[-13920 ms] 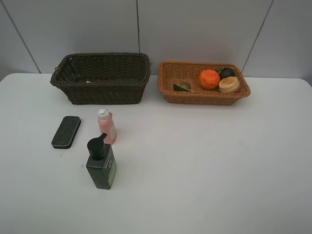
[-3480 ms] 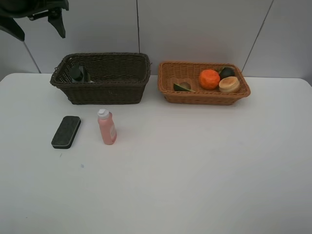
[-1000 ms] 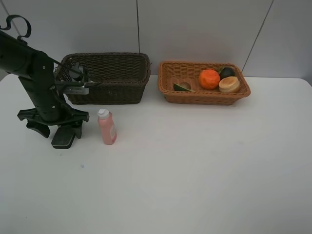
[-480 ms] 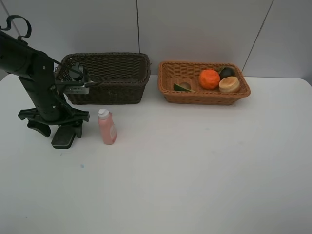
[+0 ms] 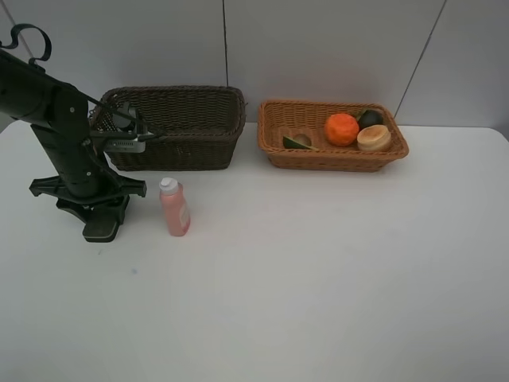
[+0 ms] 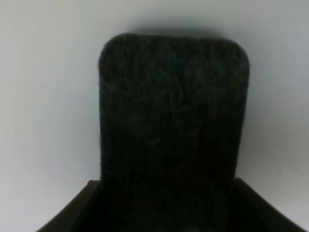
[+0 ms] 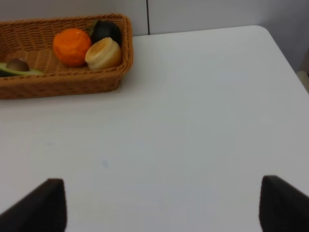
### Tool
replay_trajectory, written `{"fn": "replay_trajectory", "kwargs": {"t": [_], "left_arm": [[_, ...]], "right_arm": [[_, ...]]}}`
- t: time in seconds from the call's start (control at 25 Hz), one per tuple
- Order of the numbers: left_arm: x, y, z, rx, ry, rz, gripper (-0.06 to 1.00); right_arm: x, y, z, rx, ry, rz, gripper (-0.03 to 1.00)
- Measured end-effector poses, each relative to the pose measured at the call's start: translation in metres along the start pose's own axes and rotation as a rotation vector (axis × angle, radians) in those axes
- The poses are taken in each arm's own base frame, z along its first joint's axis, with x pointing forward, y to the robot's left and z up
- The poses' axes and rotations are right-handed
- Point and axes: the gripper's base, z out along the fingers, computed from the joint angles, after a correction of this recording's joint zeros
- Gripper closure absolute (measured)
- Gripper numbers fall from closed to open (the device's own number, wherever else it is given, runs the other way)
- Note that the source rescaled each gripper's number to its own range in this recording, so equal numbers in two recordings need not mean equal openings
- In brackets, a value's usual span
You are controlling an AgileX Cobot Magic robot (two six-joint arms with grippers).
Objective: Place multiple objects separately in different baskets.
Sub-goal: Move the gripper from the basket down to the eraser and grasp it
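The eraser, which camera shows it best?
The left wrist view: the eraser fills the frame, close and unobstructed. The exterior high view shows only its end under the left gripper. The right wrist view misses it.

White table [image 5: 318,270], matte, spans whole workspace. Light grey panel wall [image 5: 318,48] behind table, thin vertical seams. Table corner visible in right wrist view.

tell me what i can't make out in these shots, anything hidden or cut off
- Left gripper: the exterior high view has its jaws covering part of the eraser; the left wrist view is filled by the black eraser, which it is gripping.
- Dark basket: its contents are hidden by the wall and arm.
- Right gripper: only two fingertips show, cut by the frame edge.
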Motion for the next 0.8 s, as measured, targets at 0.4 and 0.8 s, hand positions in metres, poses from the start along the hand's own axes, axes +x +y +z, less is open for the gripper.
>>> {"fn": "replay_trajectory", "kwargs": {"t": [0.4,0.8], "left_arm": [[0.0,0.0,0.0,-0.001,0.003,-0.001,0.58],[0.008,0.006,-0.057,0.015,-0.03,-0.034,0.58]], "right_arm": [[0.0,0.0,0.0,0.0,0.0,0.0,-0.03],[0.0,0.0,0.0,0.0,0.0,0.0,-0.03]]}}
